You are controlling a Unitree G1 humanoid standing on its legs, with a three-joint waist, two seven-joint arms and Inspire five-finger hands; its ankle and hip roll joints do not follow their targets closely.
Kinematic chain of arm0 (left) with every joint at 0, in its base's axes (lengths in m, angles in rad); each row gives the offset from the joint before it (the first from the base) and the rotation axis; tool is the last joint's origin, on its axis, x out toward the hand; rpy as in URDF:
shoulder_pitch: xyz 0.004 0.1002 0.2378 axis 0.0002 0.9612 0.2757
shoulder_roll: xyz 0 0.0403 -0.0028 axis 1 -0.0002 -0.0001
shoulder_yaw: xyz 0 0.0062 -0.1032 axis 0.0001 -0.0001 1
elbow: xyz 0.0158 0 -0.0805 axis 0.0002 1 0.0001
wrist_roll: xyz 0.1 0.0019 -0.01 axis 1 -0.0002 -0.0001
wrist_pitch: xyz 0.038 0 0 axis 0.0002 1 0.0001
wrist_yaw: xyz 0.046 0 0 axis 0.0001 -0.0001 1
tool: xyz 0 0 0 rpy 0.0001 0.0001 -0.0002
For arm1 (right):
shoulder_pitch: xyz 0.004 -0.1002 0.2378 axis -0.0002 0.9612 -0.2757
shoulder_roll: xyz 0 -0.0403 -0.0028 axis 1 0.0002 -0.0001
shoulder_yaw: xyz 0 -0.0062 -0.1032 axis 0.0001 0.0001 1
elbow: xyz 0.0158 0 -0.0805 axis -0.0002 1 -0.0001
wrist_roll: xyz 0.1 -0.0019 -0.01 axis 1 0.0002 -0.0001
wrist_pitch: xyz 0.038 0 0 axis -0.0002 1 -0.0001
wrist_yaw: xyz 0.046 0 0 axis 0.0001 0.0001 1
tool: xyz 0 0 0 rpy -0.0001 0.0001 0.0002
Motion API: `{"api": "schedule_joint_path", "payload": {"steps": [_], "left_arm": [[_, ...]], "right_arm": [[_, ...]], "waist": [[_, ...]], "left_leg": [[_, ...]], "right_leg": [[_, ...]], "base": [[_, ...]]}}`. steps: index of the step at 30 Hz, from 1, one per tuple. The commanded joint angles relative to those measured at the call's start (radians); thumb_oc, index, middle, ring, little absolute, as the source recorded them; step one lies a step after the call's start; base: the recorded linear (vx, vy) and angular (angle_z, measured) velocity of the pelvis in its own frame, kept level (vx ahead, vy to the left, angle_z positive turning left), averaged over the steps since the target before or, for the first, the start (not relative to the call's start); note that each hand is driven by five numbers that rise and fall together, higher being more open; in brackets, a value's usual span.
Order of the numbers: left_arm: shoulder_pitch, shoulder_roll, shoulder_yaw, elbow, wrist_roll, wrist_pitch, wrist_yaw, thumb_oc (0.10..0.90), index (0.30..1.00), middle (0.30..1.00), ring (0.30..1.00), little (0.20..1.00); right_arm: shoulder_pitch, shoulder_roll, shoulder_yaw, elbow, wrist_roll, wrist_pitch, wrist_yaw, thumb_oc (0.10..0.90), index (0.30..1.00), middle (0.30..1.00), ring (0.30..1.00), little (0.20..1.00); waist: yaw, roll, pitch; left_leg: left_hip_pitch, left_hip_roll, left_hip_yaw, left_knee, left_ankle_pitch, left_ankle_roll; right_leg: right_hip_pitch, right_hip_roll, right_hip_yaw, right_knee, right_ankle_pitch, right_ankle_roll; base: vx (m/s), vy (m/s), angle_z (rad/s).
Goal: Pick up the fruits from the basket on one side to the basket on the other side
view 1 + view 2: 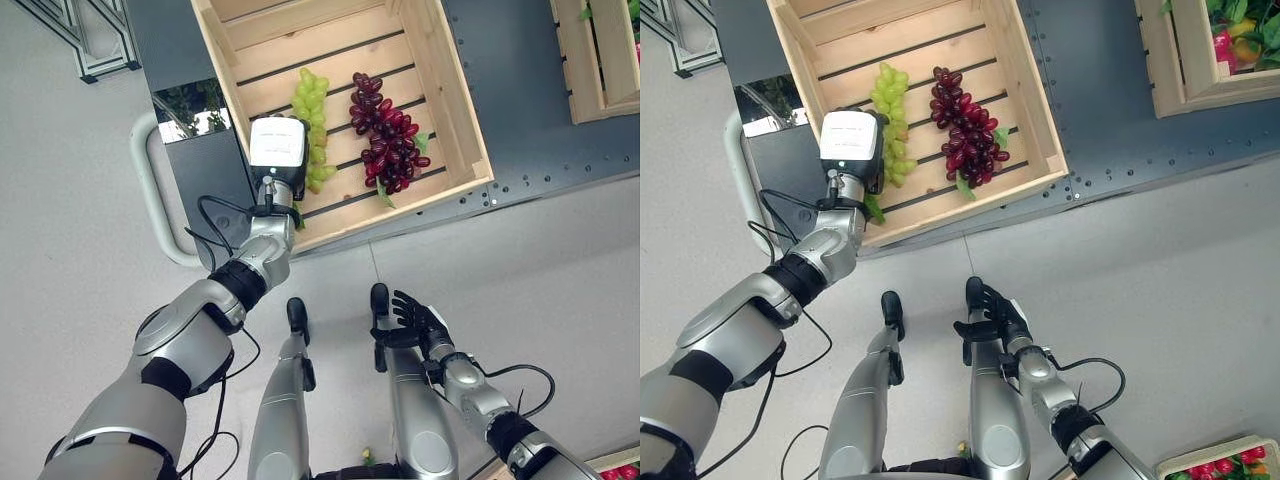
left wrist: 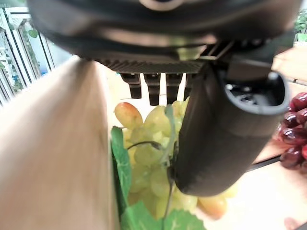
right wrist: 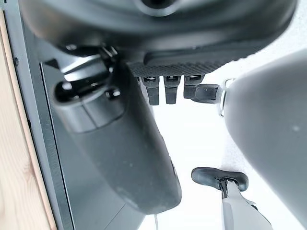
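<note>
Now your green grape bunch [image 1: 312, 125] lies in the slatted wooden crate [image 1: 452, 110], beside the dark red grapes [image 1: 388, 132]. Your left hand [image 2: 225, 139] reaches over it, fingers straight, thumb apart. Right hand [image 1: 415, 322] hangs relaxed above grey floor [image 1: 560, 290].

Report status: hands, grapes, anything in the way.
Left robot hand open, over green grapes inside wooden crate, no grip. Right robot hand open, idle, low over floor. Red grapes untouched alongside. Nothing blocking.
</note>
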Motion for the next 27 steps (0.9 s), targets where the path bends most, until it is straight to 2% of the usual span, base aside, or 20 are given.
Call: {"api": "schedule_joint_path", "payload": {"steps": [1, 2, 4, 5, 10, 12, 15, 17, 18, 20, 21, 23, 24, 27], "left_arm": [[0.003, -0.027, 0.029, 0.14, -0.034, -0.054, -0.066, 0.8, 0.9, 0.9, 0.9, 0.9], [0.002, -0.022, 0.023, 0.132, -0.029, -0.067, -0.074, 0.8, 0.9, 0.9, 0.9, 0.9], [-0.002, -0.016, 0.015, 0.122, -0.03, -0.071, -0.077, 0.574, 0.561, 0.561, 0.561, 0.561], [-0.006, -0.009, 0.01, 0.11, -0.017, -0.081, -0.091, 0.4, 0.3, 0.3, 0.3, 0.3], [-0.011, 0.007, 0.003, 0.093, -0.027, -0.11, -0.063, 0.4, 0.3, 0.3, 0.3, 0.3], [-0.011, 0.014, 0.004, 0.092, -0.041, -0.131, -0.046, 0.4, 0.3, 0.3, 0.3, 0.3], [-0.007, 0.025, 0.019, 0.082, -0.056, -0.198, 0.019, 0.4, 0.3, 0.3, 0.3, 0.3], [-0.006, 0.029, 0.022, 0.076, -0.064, -0.208, 0.033, 0.4, 0.3, 0.3, 0.3, 0.3], [0.001, 0.034, 0.034, 0.061, -0.113, -0.245, 0.106, 0.4, 0.3, 0.3, 0.3, 0.3], [0.014, 0.041, 0.066, 0.039, -0.129, -0.306, 0.164, 0.4, 0.3, 0.3, 0.3, 0.3], [0.017, 0.042, 0.07, 0.034, -0.128, -0.321, 0.178, 0.4, 0.3, 0.3, 0.3, 0.3], [0.043, 0.045, 0.101, 0.004, -0.132, -0.395, 0.244, 0.4, 0.3, 0.3, 0.3, 0.3], [0.046, 0.045, 0.103, 0.002, -0.131, -0.398, 0.246, 0.4, 0.3, 0.3, 0.3, 0.3], [0.093, 0.038, 0.14, -0.038, -0.134, -0.484, 0.315, 0.4, 0.3, 0.3, 0.3, 0.3]], "right_arm": [[0.007, 0.008, 0.02, -0.085, 0.023, -0.039, -0.03, 0.8, 0.9, 0.9, 0.9, 0.9], [0.008, 0.006, 0.02, -0.084, 0.024, -0.04, -0.03, 0.8, 0.9, 0.9, 0.9, 0.9], [0.009, 0.004, 0.019, -0.085, 0.025, -0.041, -0.031, 0.8, 0.9, 0.9, 0.9, 0.9], [0.015, 0.002, 0.017, -0.086, 0.028, -0.044, -0.029, 0.8, 0.9, 0.9, 0.9, 0.9], [0.018, -0.001, 0.013, -0.084, 0.03, -0.048, -0.03, 0.8, 0.9, 0.9, 0.9, 0.9], [0.023, -0.001, 0.013, -0.081, 0.03, -0.052, -0.03, 0.8, 0.9, 0.9, 0.9, 0.9], [0.032, -0.003, 0.009, -0.075, 0.03, -0.065, -0.027, 0.8, 0.9, 0.9, 0.9, 0.9], [0.034, -0.002, 0.008, -0.075, 0.03, -0.067, -0.028, 0.8, 0.9, 0.9, 0.9, 0.9], [0.037, 0.0, 0.009, -0.076, 0.031, -0.072, -0.034, 0.8, 0.9, 0.9, 0.9, 0.9], [0.049, 0.002, 0.007, -0.084, 0.03, -0.076, -0.042, 0.8, 0.9, 0.9, 0.9, 0.9], [0.052, 0.003, 0.007, -0.086, 0.029, -0.076, -0.044, 0.8, 0.9, 0.9, 0.9, 0.9], [0.064, 0.004, 0.003, -0.086, 0.036, -0.092, -0.049, 0.8, 0.9, 0.9, 0.9, 0.9], [0.065, 0.004, 0.002, -0.086, 0.036, -0.093, -0.049, 0.8, 0.9, 0.9, 0.9, 0.9], [0.069, 0.015, -0.002, -0.081, 0.039, -0.101, -0.058, 0.8, 0.9, 0.9, 0.9, 0.9]], "waist": [[-0.031, -0.025, 0.001], [-0.032, -0.024, 0.001], [-0.031, -0.024, 0.001], [-0.03, -0.023, 0.001], [-0.029, -0.022, 0.001], [-0.028, -0.021, 0.001], [-0.024, -0.02, 0.001], [-0.022, -0.02, 0.001], [-0.019, -0.02, 0.001], [-0.014, -0.019, 0.001], [-0.013, -0.019, 0.001], [-0.004, -0.019, 0.001], [-0.003, -0.02, 0.001], [0.01, -0.021, 0.001]], "left_leg": [[-0.061, 0.005, -0.021, 0.059, 0.01, -0.002], [-0.059, 0.005, -0.02, 0.059, 0.009, -0.002], [-0.057, 0.005, -0.02, 0.059, 0.008, -0.001], [-0.053, 0.005, -0.019, 0.055, 0.007, 0.001], [-0.044, 0.004, -0.018, 0.051, 0.006, 0.001], [-0.042, 0.005, -0.018, 0.055, 0.004, 0.003], [-0.036, 0.004, -0.018, 0.053, 0.001, 0.005], [-0.034, 0.004, -0.018, 0.053, 0.0, 0.006], [-0.031, 0.004, -0.018, 0.051, 0.0, 0.006], [-0.022, 0.001, -0.022, 0.047, -0.002, 0.006], [-0.021, 0.001, -0.022, 0.046, -0.002, 0.006], [-0.011, -0.001, -0.027, 0.042, -0.004, 0.007], [-0.01, -0.002, -0.027, 0.041, -0.004, 0.007], [0.006, -0.003, -0.034, 0.032, -0.005, 0.006]], "right_leg": [[0.042, 0.036, 0.008, -0.028, 0.04, -0.033], [0.043, 0.035, 0.007, -0.028, 0.04, -0.033], [0.045, 0.034, 0.007, -0.029, 0.04, -0.033], [0.05, 0.033, 0.006, -0.031, 0.04, -0.032], [0.058, 0.032, 0.005, -0.036, 0.042, -0.031], [0.059, 0.031, 0.004, -0.033, 0.04, -0.031], [0.065, 0.03, 0.003, -0.033, 0.038, -0.032], [0.066, 0.03, 0.003, -0.034, 0.038, -0.032], [0.068, 0.029, 0.002, -0.034, 0.037, -0.031], [0.077, 0.03, 0.001, -0.037, 0.036, -0.032], [0.079, 0.03, 0.001, -0.038, 0.036, -0.032], [0.088, 0.03, -0.002, -0.04, 0.035, -0.032], [0.089, 0.03, -0.003, -0.04, 0.035, -0.032], [0.107, 0.032, -0.007, -0.048, 0.034, -0.033]], "base": [[0.0, 0.0, 0.0], [0.0, 0.0, 0.0], [0.0, 0.0, 0.0], [0.0, 0.0, 0.0], [0.0, 0.0, 0.0], [0.0, 0.0, 0.0], [0.0, 0.0, 0.0], [0.0, 0.0, 0.0], [0.0, 0.0, 0.0], [0.0, 0.0, 0.0], [0.0, 0.0, 0.0], [0.0, 0.0, 0.0], [0.0, 0.0, 0.0], [0.0, 0.0, 0.0]]}}
